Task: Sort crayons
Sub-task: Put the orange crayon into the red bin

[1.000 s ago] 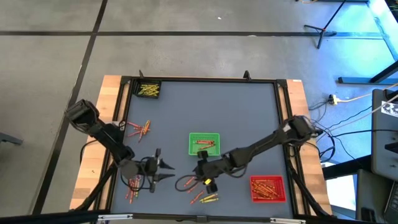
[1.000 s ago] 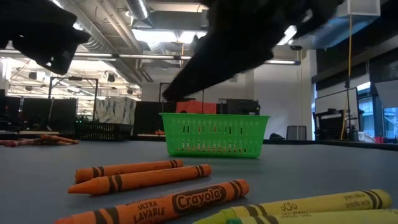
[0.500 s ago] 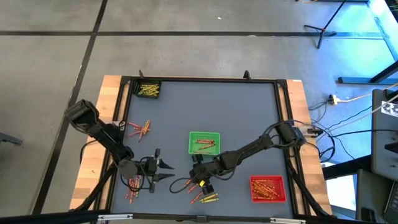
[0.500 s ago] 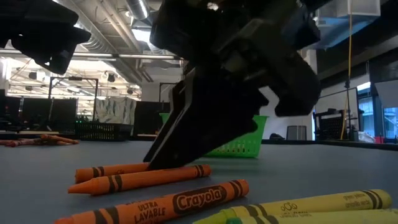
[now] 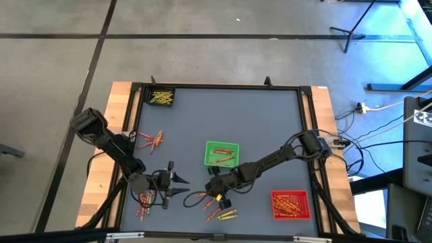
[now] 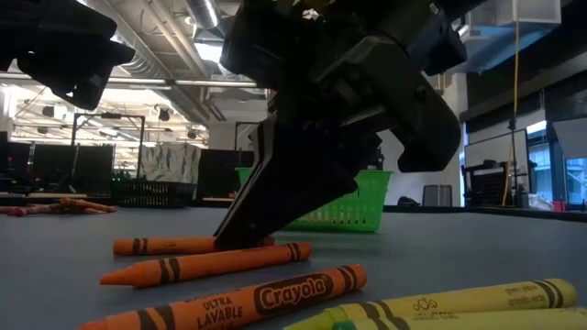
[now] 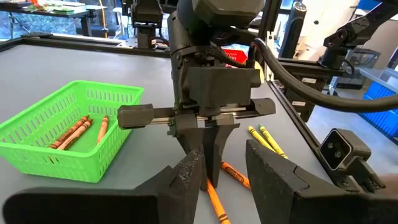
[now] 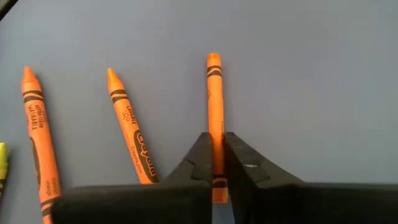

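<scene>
We are watching the right gripper (image 8: 213, 167), open a second ago, now pinching an orange crayon (image 8: 214, 106) flat on the grey table (image 5: 270, 121), just below the green basket (image 5: 221, 154); a lift looks next. Two more orange crayons (image 8: 132, 135) are lying close beside it. The left gripper (image 5: 177, 184) is hovering nearby, half open and empty

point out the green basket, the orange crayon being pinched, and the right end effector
green basket (image 7: 37, 152): left wrist view, on its near mesh wall.
pinched orange crayon (image 8: 215, 99): right wrist view, mid-shaft ahead of the fingers.
right end effector (image 8: 216, 163): right wrist view, between its fingertips, shut on the crayon.
</scene>
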Tool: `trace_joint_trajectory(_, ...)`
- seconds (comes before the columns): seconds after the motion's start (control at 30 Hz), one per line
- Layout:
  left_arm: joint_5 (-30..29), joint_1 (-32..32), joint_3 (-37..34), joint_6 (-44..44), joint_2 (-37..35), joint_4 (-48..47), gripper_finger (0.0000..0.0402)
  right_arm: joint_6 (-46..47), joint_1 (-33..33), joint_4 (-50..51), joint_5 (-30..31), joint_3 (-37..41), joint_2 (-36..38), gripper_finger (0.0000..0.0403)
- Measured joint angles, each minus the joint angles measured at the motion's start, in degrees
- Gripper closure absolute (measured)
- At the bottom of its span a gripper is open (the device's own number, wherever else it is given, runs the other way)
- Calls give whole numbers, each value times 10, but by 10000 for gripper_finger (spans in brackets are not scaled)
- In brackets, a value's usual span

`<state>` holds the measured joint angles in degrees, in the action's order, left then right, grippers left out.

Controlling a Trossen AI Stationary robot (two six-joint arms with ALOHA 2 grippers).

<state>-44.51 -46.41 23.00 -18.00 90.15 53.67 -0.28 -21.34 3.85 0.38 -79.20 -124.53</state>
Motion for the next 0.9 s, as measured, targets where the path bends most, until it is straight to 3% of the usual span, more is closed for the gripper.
trace_joint_trajectory(0.17, 0, 0, 0, 0, 0, 0, 292, 0, 0, -3, 0, 0, 0, 394)
trace_joint_trajectory(0.33, 0, 0, 0, 0, 0, 0, 292, 0, -1, -2, 0, 1, 4, 378)
trace_joint_trajectory(0.57, 0, 1, 0, 0, 0, 4, 292, 3, -22, 36, 22, 3, 61, 382)
trace_joint_trajectory(0.9, -1, 4, 0, 5, 0, 17, 292, 95, -72, 195, 27, 2, 147, 380)
